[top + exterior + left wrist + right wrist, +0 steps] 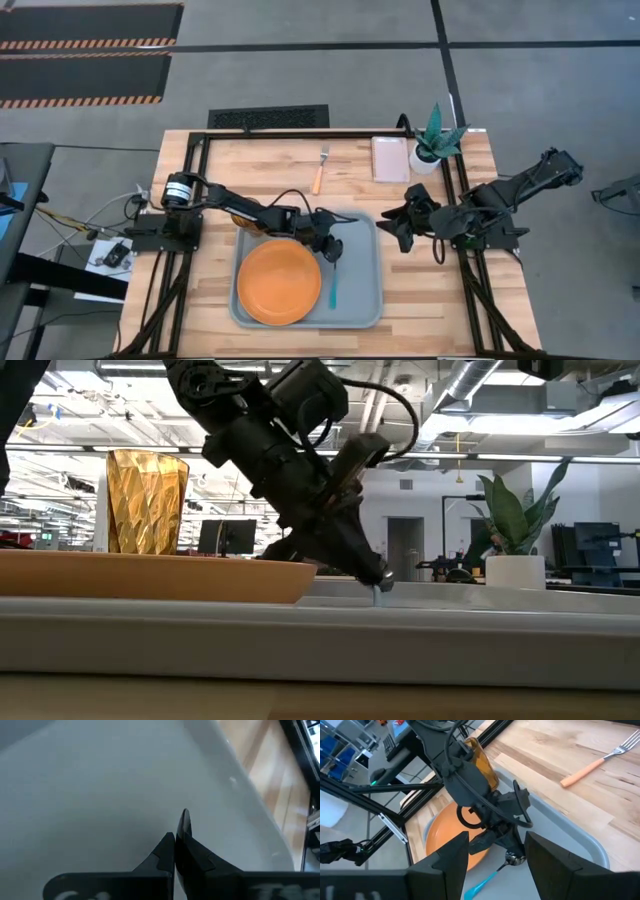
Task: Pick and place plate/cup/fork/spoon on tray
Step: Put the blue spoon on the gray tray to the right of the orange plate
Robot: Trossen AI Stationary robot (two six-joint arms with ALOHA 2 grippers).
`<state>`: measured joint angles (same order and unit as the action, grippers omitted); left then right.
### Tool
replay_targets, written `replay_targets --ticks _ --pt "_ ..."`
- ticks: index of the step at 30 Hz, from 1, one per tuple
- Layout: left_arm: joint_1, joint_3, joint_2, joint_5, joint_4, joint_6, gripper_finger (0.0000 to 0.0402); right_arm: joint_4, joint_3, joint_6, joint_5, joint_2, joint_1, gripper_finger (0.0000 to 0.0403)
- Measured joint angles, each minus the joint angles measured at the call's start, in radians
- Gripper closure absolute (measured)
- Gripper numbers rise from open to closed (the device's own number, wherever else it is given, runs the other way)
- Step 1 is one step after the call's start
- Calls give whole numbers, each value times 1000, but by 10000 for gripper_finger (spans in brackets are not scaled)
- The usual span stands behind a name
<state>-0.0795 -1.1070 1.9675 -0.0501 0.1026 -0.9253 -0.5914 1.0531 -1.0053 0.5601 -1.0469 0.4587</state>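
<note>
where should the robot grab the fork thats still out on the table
Take the fork by its orange handle, from straight above, fingers closing across the handle's width. It lies flat on bare wood behind the tray, tines pointing away, with open space around it. The left end effector is nearer.

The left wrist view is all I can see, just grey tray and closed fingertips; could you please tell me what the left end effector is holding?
Observer: The left end effector is shut on the spoon, bowl end pinched, teal handle trailing onto the tray.
Operator: Is the plate loaded?
Observer: Yes, the plate lies in the tray beside the spoon.
Operator: And the fork?
Observer: The fork lies on the table beyond the tray.
</note>
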Motion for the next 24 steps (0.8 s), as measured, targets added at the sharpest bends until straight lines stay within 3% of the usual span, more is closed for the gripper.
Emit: replay_targets --ticks 11,24 --pt "1 -2 -1 23 1 -11 399 0 0 1 -1 0 0 189" --pt "1 -1 -1 30 -45 -37 339 0 0 1 -2 0 0 188"
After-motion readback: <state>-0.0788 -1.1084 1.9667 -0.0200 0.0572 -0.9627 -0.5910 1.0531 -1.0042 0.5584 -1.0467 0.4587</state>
